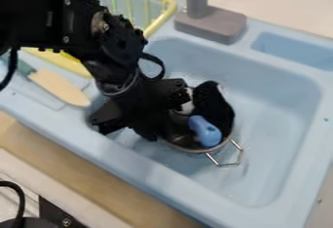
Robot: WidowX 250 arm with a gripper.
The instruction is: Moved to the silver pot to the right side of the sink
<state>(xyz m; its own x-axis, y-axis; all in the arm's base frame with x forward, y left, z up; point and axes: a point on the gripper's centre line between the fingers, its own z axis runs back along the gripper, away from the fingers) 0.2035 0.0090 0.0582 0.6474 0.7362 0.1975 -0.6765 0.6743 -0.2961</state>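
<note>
The gripper [162,111] hides much of the silver pot [195,150], apart from its right edge. Whether it grips anything, I cannot tell.

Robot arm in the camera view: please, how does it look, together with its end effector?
The arm is black, with blocky segments, small metallic screws and a greyish wrist ring. A black cable loops beside it. The end effector is black and angular.
</note>
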